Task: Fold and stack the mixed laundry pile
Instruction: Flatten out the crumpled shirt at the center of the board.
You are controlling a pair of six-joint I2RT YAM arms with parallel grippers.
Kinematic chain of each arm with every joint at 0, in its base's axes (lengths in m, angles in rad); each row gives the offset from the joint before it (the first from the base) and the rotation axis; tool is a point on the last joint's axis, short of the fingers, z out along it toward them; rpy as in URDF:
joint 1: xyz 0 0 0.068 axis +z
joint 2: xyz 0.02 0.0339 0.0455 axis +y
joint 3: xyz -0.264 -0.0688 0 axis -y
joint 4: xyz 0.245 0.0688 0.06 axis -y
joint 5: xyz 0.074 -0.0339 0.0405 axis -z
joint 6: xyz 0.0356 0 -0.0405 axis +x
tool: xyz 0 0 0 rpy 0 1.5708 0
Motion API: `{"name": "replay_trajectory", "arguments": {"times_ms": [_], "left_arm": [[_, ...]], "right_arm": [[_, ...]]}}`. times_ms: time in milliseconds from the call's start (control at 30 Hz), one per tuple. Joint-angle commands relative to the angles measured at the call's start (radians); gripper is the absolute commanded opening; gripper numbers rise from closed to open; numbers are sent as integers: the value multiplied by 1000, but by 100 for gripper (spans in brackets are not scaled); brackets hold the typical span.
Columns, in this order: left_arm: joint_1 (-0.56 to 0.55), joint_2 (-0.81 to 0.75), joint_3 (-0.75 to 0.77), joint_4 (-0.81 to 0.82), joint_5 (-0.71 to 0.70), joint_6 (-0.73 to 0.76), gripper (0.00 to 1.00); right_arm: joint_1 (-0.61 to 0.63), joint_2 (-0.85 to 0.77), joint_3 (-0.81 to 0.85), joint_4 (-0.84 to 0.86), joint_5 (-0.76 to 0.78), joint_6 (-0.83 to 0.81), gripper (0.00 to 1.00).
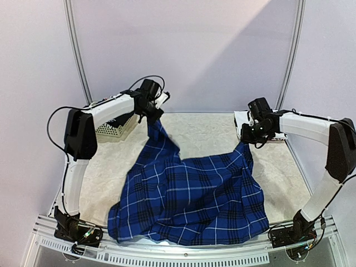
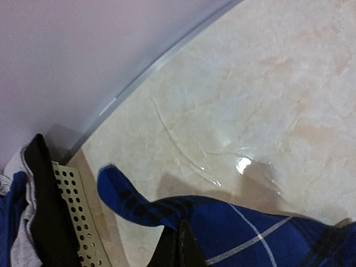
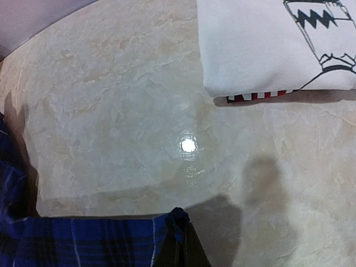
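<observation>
A blue-and-black plaid shirt (image 1: 189, 194) hangs stretched between both grippers, and its lower part lies spread on the table toward the near edge. My left gripper (image 1: 151, 115) is raised at the back left, shut on one shirt corner (image 2: 128, 200); its dark fingertips (image 2: 181, 236) pinch the cloth. Over at the right, my right gripper (image 1: 248, 139) is shut on the opposite edge of the shirt (image 3: 83, 242), with a bunched tip of fabric at its fingertips (image 3: 186, 236). More of the pile, black (image 2: 39, 183) and grey pieces, sits in the basket.
A white perforated basket (image 1: 114, 130) (image 2: 75, 214) stands at the back left, behind the left arm. A folded white garment with a black-and-red print (image 3: 267, 44) (image 1: 241, 119) lies at the back right. The marbled tabletop (image 1: 206, 130) meets pale walls behind.
</observation>
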Motion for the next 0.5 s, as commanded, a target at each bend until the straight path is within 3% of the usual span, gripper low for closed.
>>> {"name": "replay_trajectory", "arguments": {"times_ms": [0,267,467], "left_arm": [[6,-61,113,35,9,-11,0],[7,-30,144,168,-144,38,0],[7,83,227,467,-342,142,0]], "right_arm": [[0,43,65,55,-56,-40,0],[0,39,130,47,-40,-78,0],[-13,83,207,63,50,-77,0]]}}
